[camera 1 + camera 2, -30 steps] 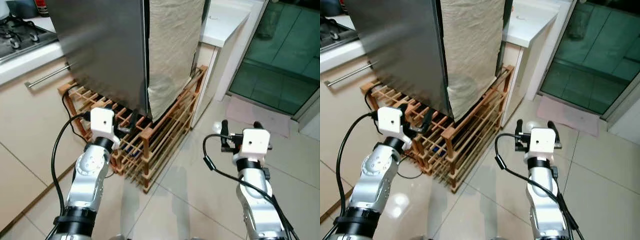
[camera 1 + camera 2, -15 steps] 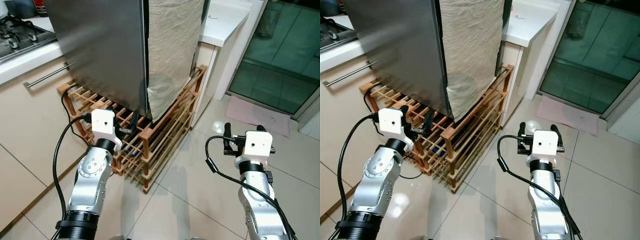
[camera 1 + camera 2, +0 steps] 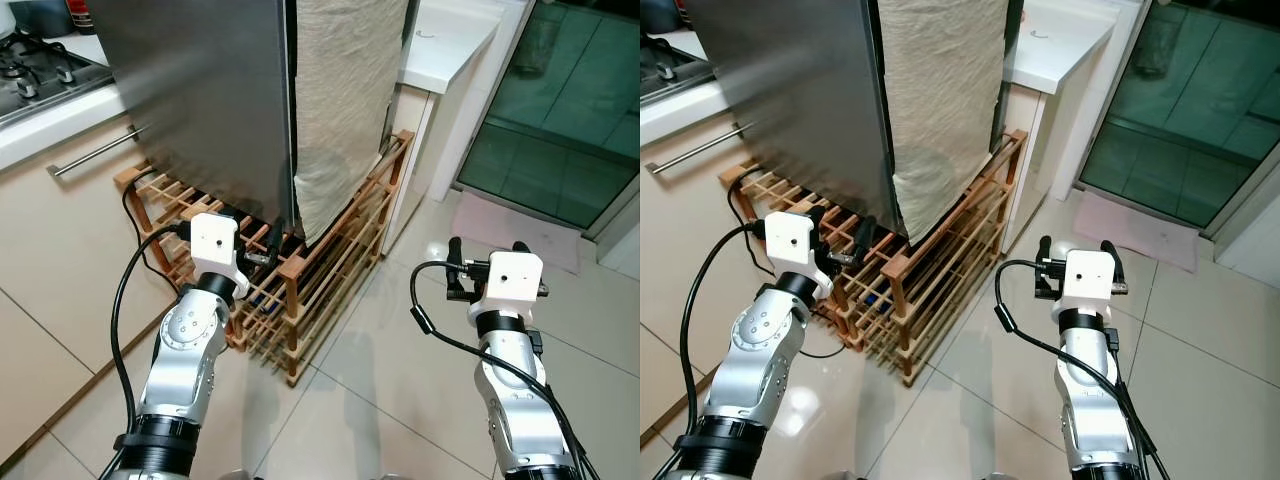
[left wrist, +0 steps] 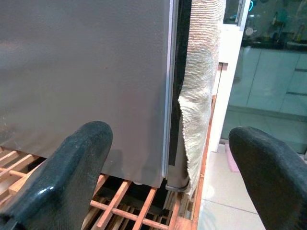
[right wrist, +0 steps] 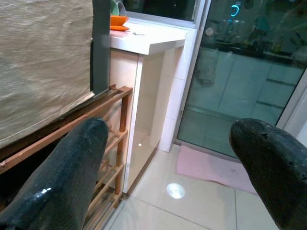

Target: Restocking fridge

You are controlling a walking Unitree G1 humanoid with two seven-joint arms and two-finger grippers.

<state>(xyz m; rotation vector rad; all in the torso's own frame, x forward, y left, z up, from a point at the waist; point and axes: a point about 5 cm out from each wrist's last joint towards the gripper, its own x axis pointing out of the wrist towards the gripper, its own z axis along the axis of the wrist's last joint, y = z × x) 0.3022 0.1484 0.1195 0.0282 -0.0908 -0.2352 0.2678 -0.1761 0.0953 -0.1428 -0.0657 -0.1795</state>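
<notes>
Stainless-steel grey, the fridge [image 3: 200, 100] stands door shut at about 11 o'clock from the robot, raised on a wooden slatted rack [image 3: 320, 270] that sits on the pale tiled floor [image 3: 400, 380]. A beige woven cloth [image 3: 340, 100] hangs down the fridge's side, its lower edge reaching the rack. The left tool [image 3: 258, 243] is held low in front of the fridge's bottom corner, just above the rack, with its two black fingers [image 4: 72, 172] spread wide and nothing between them. The right tool [image 3: 482, 252] hovers over the bare floor at about 2 o'clock, well apart from the fridge, its fingers [image 5: 72, 167] likewise spread and empty. Beyond the rack a white table [image 3: 450, 40] juts out beside a glass door [image 3: 560, 110], with a pink mat [image 3: 515, 230] at the threshold. A hob [image 3: 40, 70] sits at 10 o'clock above a drawer with a steel handle [image 3: 95, 152].
</notes>
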